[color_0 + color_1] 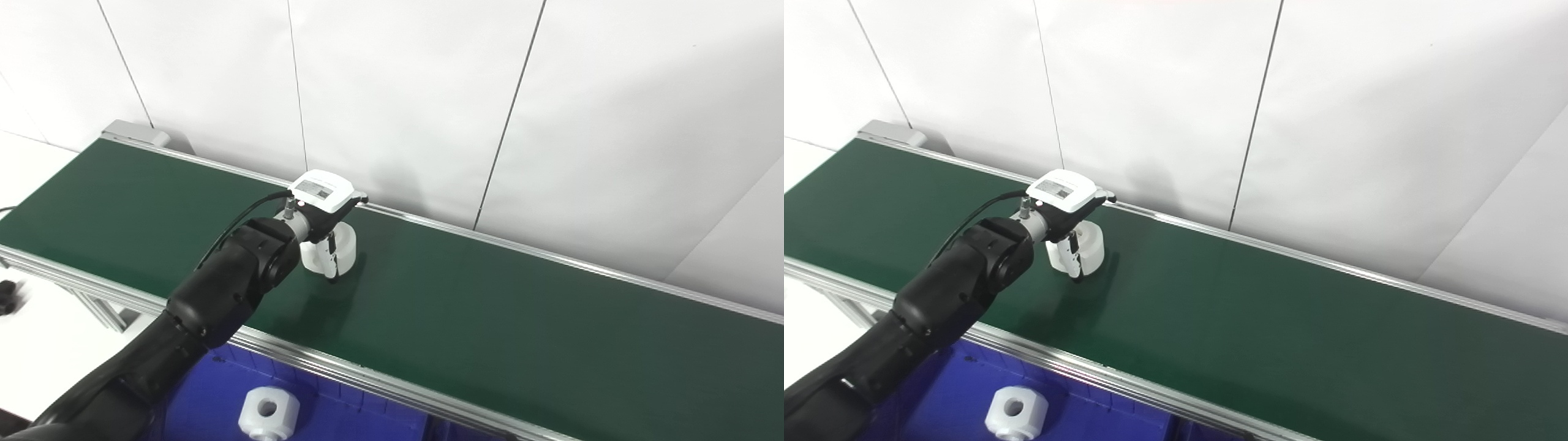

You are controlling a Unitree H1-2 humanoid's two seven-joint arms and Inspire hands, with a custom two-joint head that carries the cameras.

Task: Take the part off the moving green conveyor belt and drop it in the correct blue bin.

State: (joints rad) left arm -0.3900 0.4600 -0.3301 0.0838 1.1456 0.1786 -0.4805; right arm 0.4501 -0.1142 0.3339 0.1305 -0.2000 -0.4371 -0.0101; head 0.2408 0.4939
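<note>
A white round part (pixel 346 244) stands on the green conveyor belt (pixel 490 306) near its back rail. My left hand (pixel 321 207), with its white back plate facing up, reaches in from the lower left and sits on top of the part. Its fingers are spread open, one dark finger (pixel 332 262) crossing the front face. The part's base rests on the belt. Below the belt's front rail lies a blue bin (pixel 349 416), and a white part with a centre hole (pixel 268 413) lies inside it. My right hand is out of sight.
An aluminium rail (pixel 380 376) runs along the belt's front edge, and another lines the back against the white wall. The belt ends at the far left by a grey housing (pixel 135 131). A dark blurred object (pixel 7 297) sits at the left edge.
</note>
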